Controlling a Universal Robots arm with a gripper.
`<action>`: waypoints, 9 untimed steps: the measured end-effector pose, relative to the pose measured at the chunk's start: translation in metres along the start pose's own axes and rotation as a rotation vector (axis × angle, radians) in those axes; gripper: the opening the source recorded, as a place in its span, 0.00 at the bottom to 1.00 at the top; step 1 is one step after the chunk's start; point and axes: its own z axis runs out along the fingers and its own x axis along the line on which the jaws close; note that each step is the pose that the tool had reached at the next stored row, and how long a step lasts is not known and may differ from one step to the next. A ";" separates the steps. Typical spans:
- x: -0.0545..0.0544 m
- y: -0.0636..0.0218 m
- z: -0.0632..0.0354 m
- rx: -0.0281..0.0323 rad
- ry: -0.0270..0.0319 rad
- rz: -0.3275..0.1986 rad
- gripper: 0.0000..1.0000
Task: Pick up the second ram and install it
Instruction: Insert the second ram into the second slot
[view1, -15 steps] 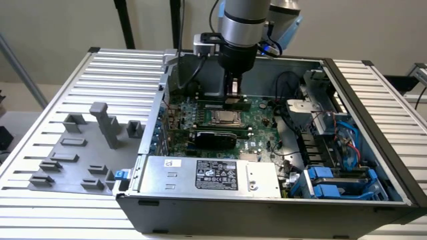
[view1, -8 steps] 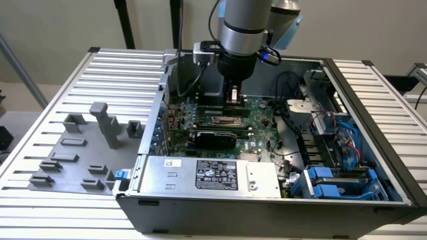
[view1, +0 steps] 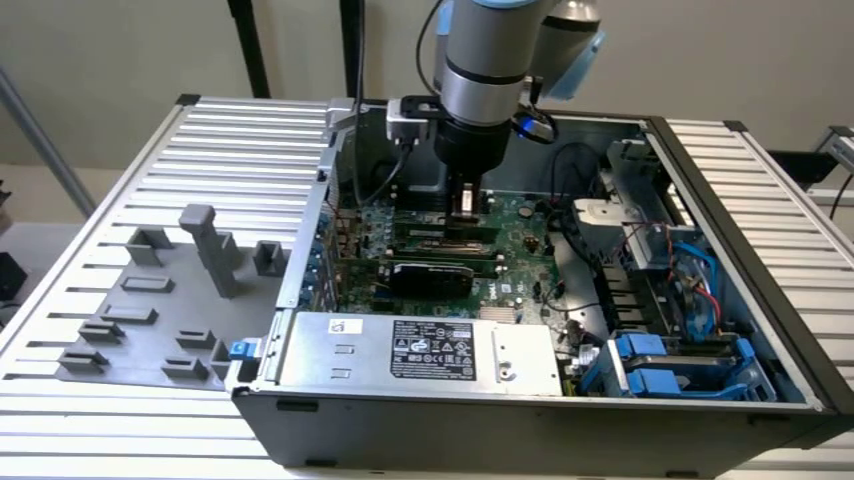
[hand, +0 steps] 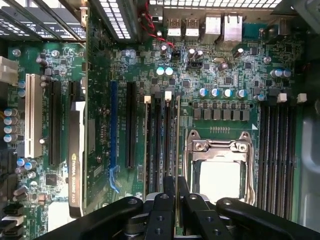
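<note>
Inside the open computer case (view1: 747, 250), my gripper (view1: 467, 212) hangs low over the green motherboard (view1: 514, 225). In the wrist view the two black fingers (hand: 161, 210) stand close together, and the gripper (hand: 176, 184) is shut on the second ram (hand: 178, 145). The ram is seen edge-on as a thin strip. It runs along the row of memory slots with white latches (hand: 168, 94), beside the CPU socket (hand: 217, 170). Whether the stick's lower edge touches a slot I cannot tell.
Grey holder blocks (view1: 200, 290) sit on the slatted table at the exterior view's left. The power supply (view1: 427, 350) and blue drive bays (view1: 667, 365) line the case's near side. A graphics card (hand: 75, 165) stands on one side of the slots and further dark memory slots (hand: 277, 150) lie beyond the socket.
</note>
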 end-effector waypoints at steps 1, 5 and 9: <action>0.000 -0.0001 0.0019 0.0000 0.0000 0.000 0.14; 0.000 -0.0003 0.0092 0.0000 0.0000 0.000 0.14; 0.000 -0.0006 0.0149 0.0000 0.0000 0.000 0.14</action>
